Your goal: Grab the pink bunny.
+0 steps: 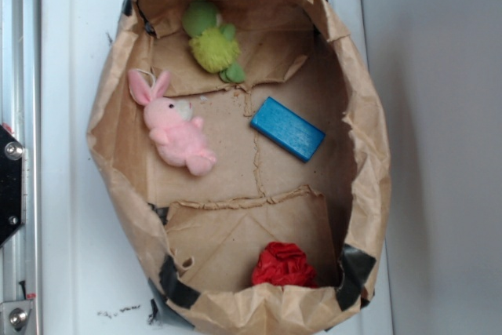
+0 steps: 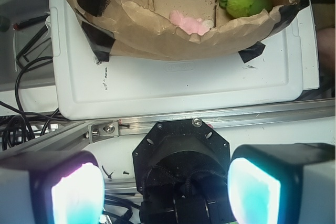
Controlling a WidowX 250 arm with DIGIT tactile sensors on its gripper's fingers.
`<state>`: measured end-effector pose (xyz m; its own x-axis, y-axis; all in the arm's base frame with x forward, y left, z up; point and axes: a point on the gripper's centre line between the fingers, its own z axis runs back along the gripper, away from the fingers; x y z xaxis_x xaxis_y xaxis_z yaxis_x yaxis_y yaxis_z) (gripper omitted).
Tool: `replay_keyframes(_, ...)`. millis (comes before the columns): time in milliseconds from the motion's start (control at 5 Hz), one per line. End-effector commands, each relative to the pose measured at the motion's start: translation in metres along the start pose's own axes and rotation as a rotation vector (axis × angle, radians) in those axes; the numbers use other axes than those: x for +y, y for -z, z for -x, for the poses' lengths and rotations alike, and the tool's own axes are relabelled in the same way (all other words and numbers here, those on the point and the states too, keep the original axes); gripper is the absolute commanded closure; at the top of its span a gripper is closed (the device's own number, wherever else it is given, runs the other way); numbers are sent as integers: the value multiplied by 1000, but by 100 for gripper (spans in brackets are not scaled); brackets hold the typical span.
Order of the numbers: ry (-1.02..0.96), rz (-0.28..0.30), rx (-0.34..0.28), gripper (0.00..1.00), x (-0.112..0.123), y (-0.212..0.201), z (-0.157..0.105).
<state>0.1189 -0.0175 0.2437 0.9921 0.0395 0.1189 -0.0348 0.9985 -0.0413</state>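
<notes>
The pink bunny [image 1: 174,125] lies on its side on the floor of an open, crumpled brown paper bag [image 1: 369,147], close to the bag's left wall in the exterior view, ears pointing toward the upper left and its whitish face turned toward the middle. A fuzzy yellow-green plush toy [image 1: 212,43] sits just beyond it near the far end, a blue block [image 1: 287,129] lies tilted beside it toward the centre, and a red wrinkly ball [image 1: 284,265] rests at the near end, well apart. The bag stands on a white surface [image 1: 74,194]

In the wrist view the hand [image 2: 165,187] is released, its two fingers [image 2: 76,190] spread wide with nothing between them. It hangs outside the bag, over a metal rail [image 2: 157,121] at the edge of the white surface. The bunny shows only as a pink patch [image 2: 190,23] peeking over the bag's near wall, well apart from the hand and roughly in line with the gap between the fingers, a little toward the right one
</notes>
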Motion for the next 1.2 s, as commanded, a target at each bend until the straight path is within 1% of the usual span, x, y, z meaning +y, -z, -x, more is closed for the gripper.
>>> replay_keyframes(0, 0, 0, 0, 0, 0, 0, 0)
replay_keyframes(200, -96, 16, 14, 0, 24, 8, -50)
replay_keyframes(400, -133, 34, 16, 0, 45, 17, -99)
replay_keyframes(600, -198, 27, 18, 0, 64, 33, -147)
replay_keyframes(800, -454, 100, -13, 0, 87, 61, -176)
replay_keyframes(1000, -711, 193, -54, 0, 95, 87, -179)
